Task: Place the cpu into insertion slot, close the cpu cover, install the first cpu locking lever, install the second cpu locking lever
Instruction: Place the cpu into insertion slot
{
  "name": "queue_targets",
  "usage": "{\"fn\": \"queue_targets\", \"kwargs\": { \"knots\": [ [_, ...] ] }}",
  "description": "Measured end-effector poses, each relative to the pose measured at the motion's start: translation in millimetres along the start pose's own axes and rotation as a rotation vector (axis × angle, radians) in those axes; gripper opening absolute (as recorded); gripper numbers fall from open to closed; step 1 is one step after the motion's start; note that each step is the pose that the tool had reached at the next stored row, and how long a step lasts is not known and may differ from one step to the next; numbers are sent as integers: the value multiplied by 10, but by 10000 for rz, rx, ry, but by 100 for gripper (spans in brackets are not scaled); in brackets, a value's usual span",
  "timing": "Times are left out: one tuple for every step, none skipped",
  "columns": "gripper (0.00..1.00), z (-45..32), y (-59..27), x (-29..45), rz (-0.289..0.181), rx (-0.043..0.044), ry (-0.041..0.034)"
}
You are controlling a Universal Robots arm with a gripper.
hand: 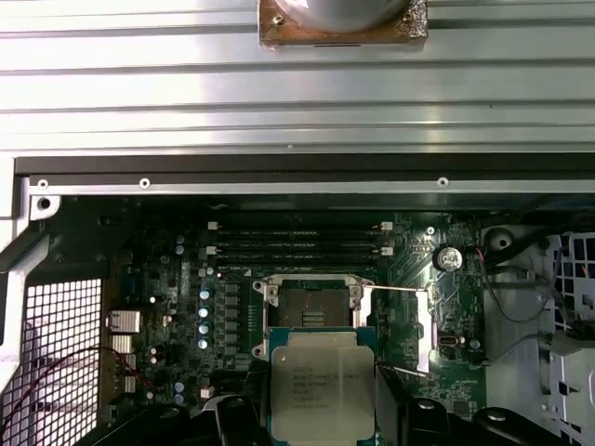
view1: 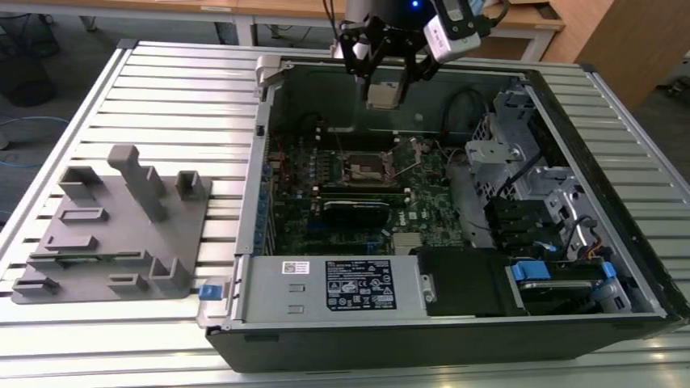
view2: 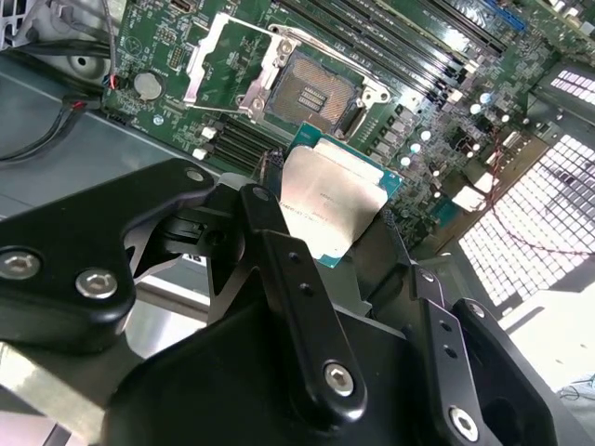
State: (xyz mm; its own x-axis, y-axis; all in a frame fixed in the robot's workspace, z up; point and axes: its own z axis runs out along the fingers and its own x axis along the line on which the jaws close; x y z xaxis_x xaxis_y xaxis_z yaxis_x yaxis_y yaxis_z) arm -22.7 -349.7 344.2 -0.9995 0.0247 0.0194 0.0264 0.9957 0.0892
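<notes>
While the open computer case lies on its side on the ribbed metal table, a grey plastic holder with upright posts stands apart from it on the exterior view's left. Inside the case, a power supply with a white label fills the near edge. A black graphics card lies across the green board just on the near side of the insertion slot. 4 long memory slots run along the slot's far side, and a round coin battery sits off to one side of it.

The cpu cover, a thin silvery frame with a large square cut-out, is swung open and lies beside the slot, leaving the dark centre bare.

The gripper hangs over the far side of the case, well above the board. Its 2 black fingers are clamped on opposite edges of the cpu. The cpu is a small flat square with a dull silver metal top, faint print on it, and a thin green border around the metal. It is held in the air, apart from the slot, its metal top facing the wrist cameras.
</notes>
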Motion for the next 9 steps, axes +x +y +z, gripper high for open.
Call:
{"fn": "queue_targets", "kwargs": {
  "knots": [
    [54, 3, 0, 0, 0, 0, 0],
    [54, 5, -1, 0, 1, 0, 0],
    [54, 8, -1, 0, 0, -1, 0],
    [54, 10, -1, 0, 0, -1, 0],
    [54, 12, -1, 0, 1, 0, 0],
    [54, 14, -1, 0, 0, 0, 0],
    [54, 16, -1, 0, 0, 0, 0],
    [54, 18, -2, 0, 0, 0, 0],
    [54, 20, -2, 0, 1, 0, 0]
  ]
}}
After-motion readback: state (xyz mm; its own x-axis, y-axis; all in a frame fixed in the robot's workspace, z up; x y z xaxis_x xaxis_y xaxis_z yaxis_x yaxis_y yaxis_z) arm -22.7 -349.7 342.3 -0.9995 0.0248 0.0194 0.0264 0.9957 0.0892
